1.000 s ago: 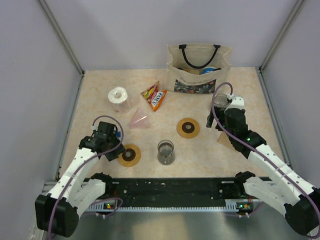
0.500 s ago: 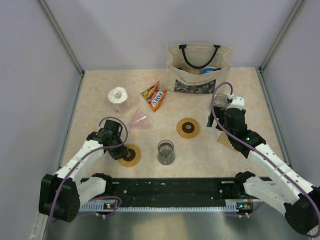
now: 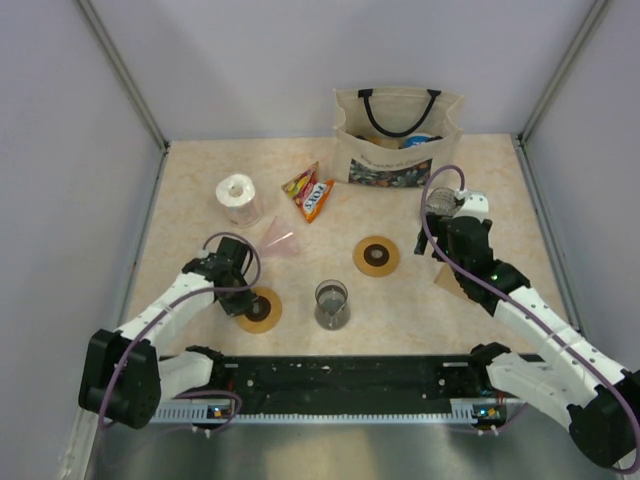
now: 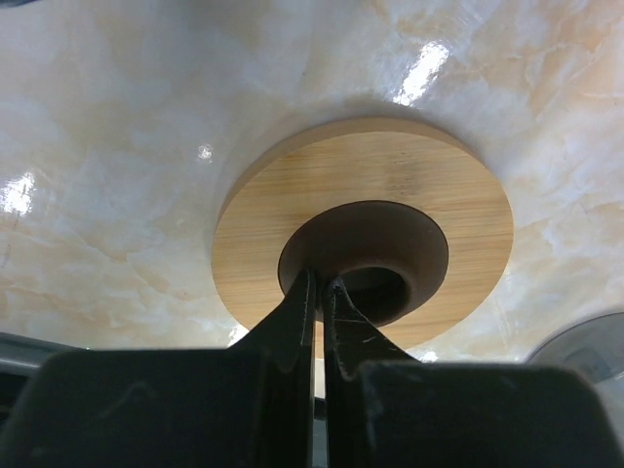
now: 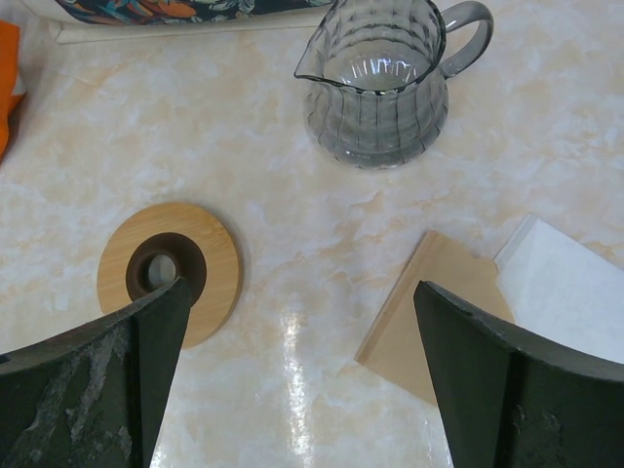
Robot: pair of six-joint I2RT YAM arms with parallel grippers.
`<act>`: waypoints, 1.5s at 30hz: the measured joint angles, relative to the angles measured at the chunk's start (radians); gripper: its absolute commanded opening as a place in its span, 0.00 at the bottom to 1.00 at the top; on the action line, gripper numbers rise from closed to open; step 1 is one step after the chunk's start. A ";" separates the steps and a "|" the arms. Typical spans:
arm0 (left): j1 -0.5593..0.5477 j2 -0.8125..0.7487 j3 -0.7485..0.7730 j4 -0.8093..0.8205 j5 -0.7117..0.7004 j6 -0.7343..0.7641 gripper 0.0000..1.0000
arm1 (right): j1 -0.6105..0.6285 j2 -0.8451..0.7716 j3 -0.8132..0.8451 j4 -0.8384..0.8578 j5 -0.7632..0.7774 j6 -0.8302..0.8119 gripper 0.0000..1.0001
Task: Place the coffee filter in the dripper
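Observation:
A brown paper coffee filter (image 5: 439, 312) lies flat on the table beside a white one (image 5: 565, 283), at the right in the top view (image 3: 443, 278). My right gripper (image 5: 300, 288) hangs wide open above the table between that filter and a wooden ring (image 5: 169, 271). A pink see-through cone (image 3: 278, 240), seemingly the dripper, lies on its side left of centre. My left gripper (image 4: 320, 283) is low at a second wooden ring (image 4: 363, 244), its jaws pinched together on the near rim of the ring's dark inner collar (image 4: 390, 239).
A ribbed glass pitcher (image 5: 375, 83) stands just beyond the right gripper. A glass cup (image 3: 332, 303) stands at front centre. A paper roll (image 3: 238, 198), snack packets (image 3: 310, 193) and a cloth bag (image 3: 395, 135) lie toward the back.
My left gripper has moved down to the near wooden ring and closed its jaws on the dark collar. The right arm has stayed put, open.

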 measured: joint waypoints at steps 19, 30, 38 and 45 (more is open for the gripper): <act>-0.010 -0.441 0.047 0.053 0.091 0.161 0.00 | 0.000 -0.079 -0.018 0.064 -0.145 -0.019 0.96; -0.011 -0.260 0.177 0.620 0.491 0.234 0.00 | 0.000 -0.089 -0.018 0.145 -0.495 -0.020 0.96; -0.043 0.003 0.232 1.439 1.011 -0.100 0.00 | 0.000 -0.087 0.014 0.207 -0.823 -0.023 0.92; -0.098 0.175 0.338 1.937 1.251 -0.496 0.00 | 0.000 -0.111 0.055 0.445 -1.146 -0.013 0.91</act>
